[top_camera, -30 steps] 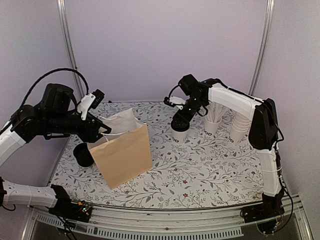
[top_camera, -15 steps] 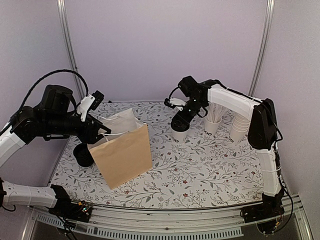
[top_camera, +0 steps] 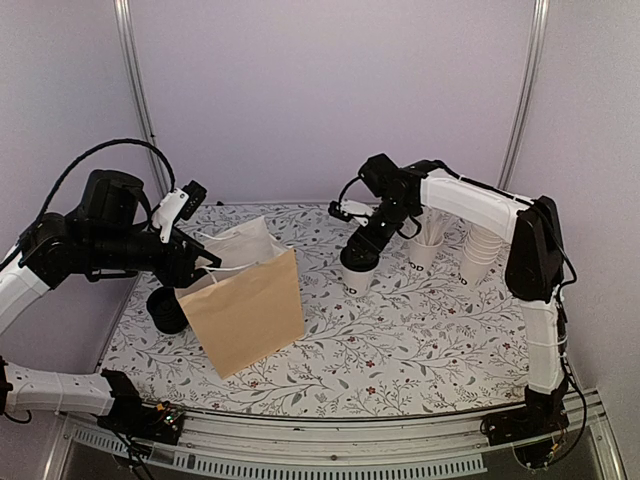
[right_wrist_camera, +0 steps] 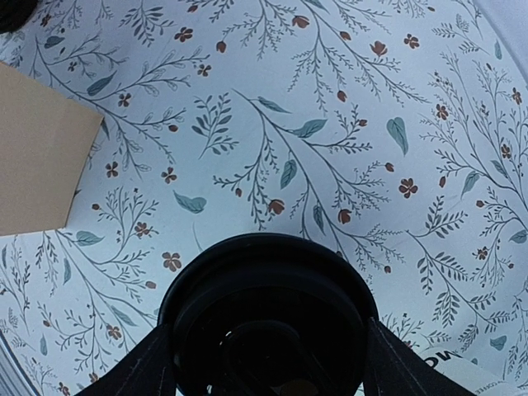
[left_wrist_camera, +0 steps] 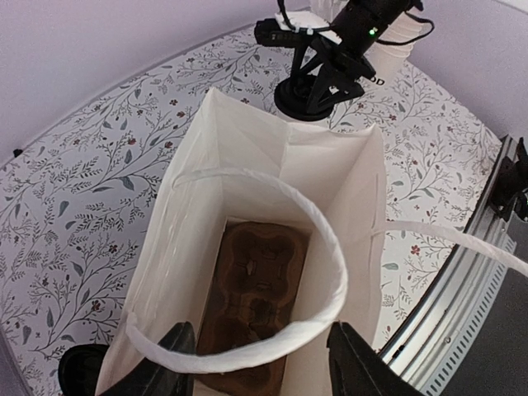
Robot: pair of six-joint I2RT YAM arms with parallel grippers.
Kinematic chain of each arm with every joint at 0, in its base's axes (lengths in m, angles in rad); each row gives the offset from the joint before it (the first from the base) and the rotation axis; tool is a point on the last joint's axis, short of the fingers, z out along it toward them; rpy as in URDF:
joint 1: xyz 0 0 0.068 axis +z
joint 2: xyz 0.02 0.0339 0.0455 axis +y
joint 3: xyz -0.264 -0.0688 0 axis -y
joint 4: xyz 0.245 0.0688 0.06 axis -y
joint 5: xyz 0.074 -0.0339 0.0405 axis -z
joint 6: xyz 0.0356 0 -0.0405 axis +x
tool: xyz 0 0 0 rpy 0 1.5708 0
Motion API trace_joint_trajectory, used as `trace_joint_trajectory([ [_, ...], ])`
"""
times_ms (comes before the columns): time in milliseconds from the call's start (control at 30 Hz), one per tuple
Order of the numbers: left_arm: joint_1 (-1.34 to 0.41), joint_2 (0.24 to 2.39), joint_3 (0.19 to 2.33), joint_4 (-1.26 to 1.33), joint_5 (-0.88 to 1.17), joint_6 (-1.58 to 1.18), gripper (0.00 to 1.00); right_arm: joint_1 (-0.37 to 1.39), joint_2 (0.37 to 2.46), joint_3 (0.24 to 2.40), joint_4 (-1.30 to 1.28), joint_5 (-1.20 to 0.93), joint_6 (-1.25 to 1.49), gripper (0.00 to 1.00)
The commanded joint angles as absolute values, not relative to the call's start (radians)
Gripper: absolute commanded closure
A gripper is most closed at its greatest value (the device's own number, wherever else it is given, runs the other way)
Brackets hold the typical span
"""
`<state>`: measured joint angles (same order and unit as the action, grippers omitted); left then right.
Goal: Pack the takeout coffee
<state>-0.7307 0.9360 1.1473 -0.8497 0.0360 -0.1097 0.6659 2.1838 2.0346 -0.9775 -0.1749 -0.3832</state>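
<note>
Right tool (top_camera: 360,251) sits tilted over the small white paper cup with the black round plastic lid (top_camera: 357,277). Its jaws are snug on both sides of the lid, which looks like a grip to me. The cup is upright toward the back of the floral worktop (top_camera: 400,340). The brown paper bag (top_camera: 245,310) stands off to its left, mouth up, with open room between. Left tool (left_wrist_camera: 264,367) is at the bag's rim, jaws apart.

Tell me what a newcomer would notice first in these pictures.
The brown bag stands open on the left side of the table, with the left gripper at its mouth and a cardboard cup tray lying at its bottom. At the back middle, the right gripper straddles a black-lidded coffee cup.
</note>
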Motion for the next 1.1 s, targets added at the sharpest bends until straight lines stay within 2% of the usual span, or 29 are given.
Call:
trace_joint_trajectory([
  [0, -0.721, 0.939, 1.16, -0.824, 0.029, -0.114, 0.42, 0.717, 2.068, 1.967, -0.992, -0.224, -0.416, 0.28],
  [233, -0.719, 0.934, 1.162, -0.824, 0.004, -0.1, 0.37, 0.754, 1.944, 1.832, -1.048, -0.229, -0.483, 0.31],
  [433, -0.72, 0.953, 1.204, -0.889, -0.07, -0.115, 0.26, 0.754, 1.785, 1.605, -1.003, -0.211, -0.559, 0.31],
  [567, -0.718, 0.985, 1.209, -0.909, -0.061, -0.11, 0.24, 0.753, 1.674, 1.439, -0.962, -0.208, -0.603, 0.31],
  [733, -0.717, 1.04, 1.213, -0.919, -0.019, -0.107, 0.33, 0.745, 1.563, 1.305, -0.918, -0.199, -0.616, 0.3],
  [833, -0.715, 1.058, 1.219, -0.899, -0.03, -0.106, 0.44, 0.74, 1.53, 1.26, -0.908, -0.201, -0.616, 0.3],
  [1067, -0.715, 1.098, 1.247, -0.855, 0.035, -0.07, 0.55, 0.737, 1.501, 1.22, -0.915, -0.212, -0.621, 0.22],
])
